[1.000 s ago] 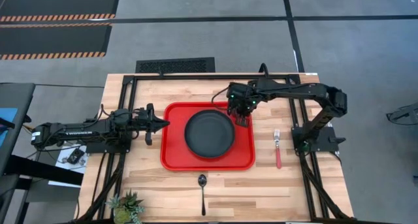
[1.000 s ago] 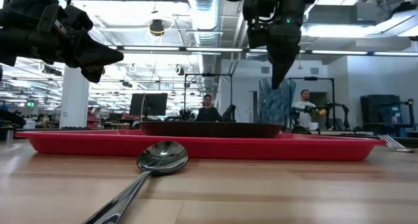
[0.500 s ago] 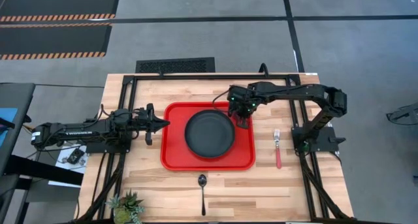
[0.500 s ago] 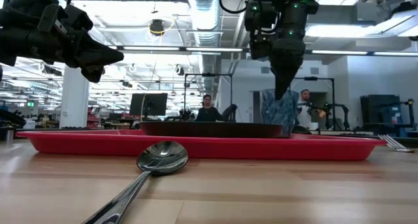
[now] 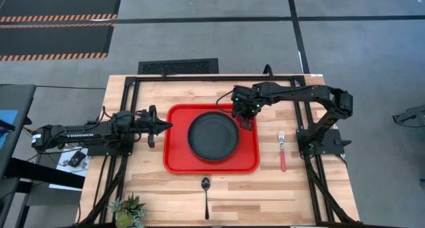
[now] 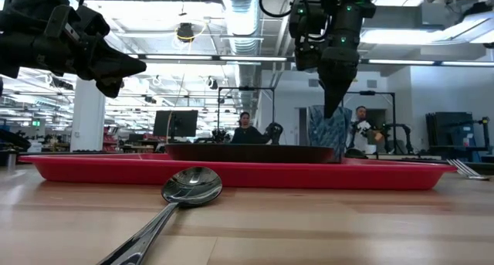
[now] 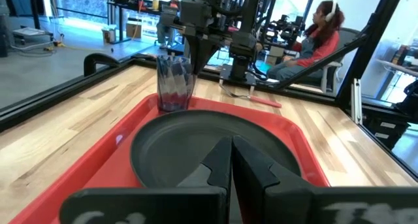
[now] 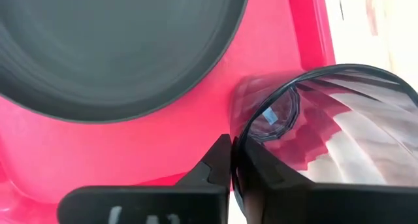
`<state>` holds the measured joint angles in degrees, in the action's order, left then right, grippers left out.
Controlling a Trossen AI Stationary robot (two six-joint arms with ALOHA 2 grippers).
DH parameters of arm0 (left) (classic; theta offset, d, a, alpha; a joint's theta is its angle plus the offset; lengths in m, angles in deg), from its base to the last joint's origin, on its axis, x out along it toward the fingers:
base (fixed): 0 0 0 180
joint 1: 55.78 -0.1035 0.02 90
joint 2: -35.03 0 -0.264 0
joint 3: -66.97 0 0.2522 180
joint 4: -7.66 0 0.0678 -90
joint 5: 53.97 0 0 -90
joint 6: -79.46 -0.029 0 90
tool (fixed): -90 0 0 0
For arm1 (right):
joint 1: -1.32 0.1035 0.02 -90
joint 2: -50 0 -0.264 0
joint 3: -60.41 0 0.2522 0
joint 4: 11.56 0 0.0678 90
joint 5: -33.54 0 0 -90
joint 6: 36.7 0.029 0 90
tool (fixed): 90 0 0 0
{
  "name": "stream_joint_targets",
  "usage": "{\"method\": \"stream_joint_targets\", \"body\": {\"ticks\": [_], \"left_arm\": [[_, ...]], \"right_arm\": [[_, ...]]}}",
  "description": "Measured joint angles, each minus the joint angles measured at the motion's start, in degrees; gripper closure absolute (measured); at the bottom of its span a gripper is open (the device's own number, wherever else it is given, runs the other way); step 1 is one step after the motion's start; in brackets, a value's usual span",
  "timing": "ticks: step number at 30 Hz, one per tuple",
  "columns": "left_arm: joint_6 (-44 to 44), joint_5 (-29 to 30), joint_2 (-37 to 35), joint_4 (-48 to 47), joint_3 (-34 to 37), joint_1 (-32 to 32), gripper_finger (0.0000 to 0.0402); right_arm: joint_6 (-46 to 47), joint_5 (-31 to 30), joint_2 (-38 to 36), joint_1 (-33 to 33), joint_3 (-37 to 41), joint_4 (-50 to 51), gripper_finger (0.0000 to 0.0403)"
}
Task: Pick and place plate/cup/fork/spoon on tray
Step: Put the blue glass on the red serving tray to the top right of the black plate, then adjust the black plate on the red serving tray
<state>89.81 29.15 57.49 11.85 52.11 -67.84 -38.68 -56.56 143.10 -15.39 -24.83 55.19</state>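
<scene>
The red tray (image 5: 178, 163) lies at the table's middle with the black plate (image 5: 212, 136) on it. The tinted glass cup (image 7: 174, 87) stands upright in the tray's far right corner, beside the plate. My right gripper (image 5: 247, 123) is above it, shut on the cup. My left gripper (image 5: 166, 126) is shut and empty, above the tray's left edge. The red-handled fork (image 5: 282, 153) lies flat on the table right of the tray. The silver spoon (image 5: 206, 191) lies flat on the table in front of the tray. My right gripper pinches the cup's rim (image 8: 238, 142) on the side nearest the plate, one finger inside the cup and one outside. The fingers (image 6: 333, 103) come from above, pointing down. The cup is upright, its base (image 7: 173, 108) on the tray floor.
A small potted plant (image 5: 129, 211) stands at the table's near left corner. Black frame rails (image 5: 126, 108) run along the table's left, right and far sides. There is bare wood in front of the tray and around the fork. People show in the room behind the table.
My right gripper has gone down with the cup, which stays upright. The cup hung above the tray a second ago and now stands in the tray's far right corner.
</scene>
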Motion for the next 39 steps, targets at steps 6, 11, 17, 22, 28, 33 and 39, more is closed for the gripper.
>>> {"method": "stream_joint_targets", "body": {"ticks": [6, 11, 17, 22, 28, 33, 39], "left_arm": [[0.04, 0.00, -0.02, 0.00, 0.00, 0.00, 0.0401], [0.31, -0.02, 0.00, -0.02, 0.00, 0.00, 0.0401], [0.31, -0.02, 0.00, -0.04, 0.00, 0.00, 0.0402], [0.28, -0.04, 0.00, -0.04, 0.00, 0.00, 0.0401], [0.26, -0.07, 0.02, -0.42, 0.00, 0.00, 0.0401], [0.26, -0.09, 0.02, -0.45, 0.00, 0.02, 0.0401], [0.28, -0.09, 0.02, -0.48, 0.00, 0.00, 0.0402]], "right_arm": [[0.35, -0.13, 0.00, 0.02, 0.00, 0.01, 0.0342], [1.16, -0.15, 0.00, 0.06, 0.00, 0.00, 0.0320], [2.31, -0.19, 0.00, 0.39, 0.00, 0.02, 0.0286], [2.74, -1.23, -0.39, 1.45, 0.00, -0.52, 0.0261], [3.49, -5.67, -5.17, 2.85, 0.00, -2.99, 0.0251], [6.85, -7.54, -9.67, 6.64, 0.00, -3.32, 0.0290], [11.66, -5.20, -7.10, 15.36, 0.00, -9.35, 0.0390]]}}
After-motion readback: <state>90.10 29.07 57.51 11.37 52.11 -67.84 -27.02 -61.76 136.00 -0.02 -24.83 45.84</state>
